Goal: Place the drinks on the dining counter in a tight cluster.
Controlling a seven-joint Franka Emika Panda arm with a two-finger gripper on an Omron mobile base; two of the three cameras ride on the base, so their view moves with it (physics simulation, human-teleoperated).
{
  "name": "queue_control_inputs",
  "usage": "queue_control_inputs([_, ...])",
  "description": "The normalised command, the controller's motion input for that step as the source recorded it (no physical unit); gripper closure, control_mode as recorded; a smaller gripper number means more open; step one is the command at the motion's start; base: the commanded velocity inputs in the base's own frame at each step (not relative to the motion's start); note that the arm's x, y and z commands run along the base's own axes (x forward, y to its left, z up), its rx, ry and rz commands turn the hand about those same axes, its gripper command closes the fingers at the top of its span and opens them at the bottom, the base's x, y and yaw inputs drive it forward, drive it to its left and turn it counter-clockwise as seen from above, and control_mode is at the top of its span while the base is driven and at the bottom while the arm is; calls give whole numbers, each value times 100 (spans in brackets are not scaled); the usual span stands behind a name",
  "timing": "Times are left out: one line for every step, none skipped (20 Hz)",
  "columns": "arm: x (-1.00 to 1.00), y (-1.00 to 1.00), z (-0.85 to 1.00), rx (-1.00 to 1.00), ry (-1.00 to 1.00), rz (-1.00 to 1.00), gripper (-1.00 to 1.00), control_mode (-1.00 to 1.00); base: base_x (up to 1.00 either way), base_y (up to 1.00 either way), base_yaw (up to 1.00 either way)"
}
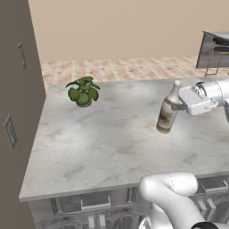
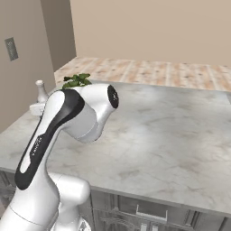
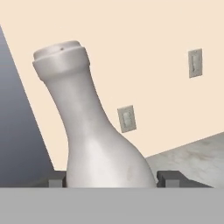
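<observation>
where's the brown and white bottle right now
The brown-and-white bottle is held tilted above the grey marbled counter, right of the potted plant, between the fingers of the gripper.

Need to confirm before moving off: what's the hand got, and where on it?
The hand grips the brown-and-white bottle around its upper body, below the neck.
</observation>
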Motion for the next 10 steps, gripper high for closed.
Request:
queue_control_inputs([0, 0, 0, 0, 0, 0, 100, -100, 0, 0, 0])
queue_control_inputs([0, 0, 0, 0, 0, 0, 100, -100, 0, 0, 0])
queue_control_inputs([0, 0, 0, 0, 0, 0, 100, -100, 0, 0, 0])
queue_control_inputs([0, 0, 0, 0, 0, 0, 100, -100, 0, 0, 0])
queue_control_inputs([0, 0, 0, 0, 0, 0, 100, -100, 0, 0, 0])
queue_control_inputs([0, 0, 0, 0, 0, 0, 100, -100, 0, 0, 0])
queue_control_inputs([0, 0, 0, 0, 0, 0, 100, -100, 0, 0, 0])
queue_control_inputs([-5, 0, 0, 0, 0, 0, 100, -100, 0, 0, 0])
queue_control_inputs([0, 0, 0, 0, 0, 0, 100, 100, -39, -6, 0])
queue_control_inputs([0, 0, 0, 0, 0, 0, 100, 100, -64, -21, -3])
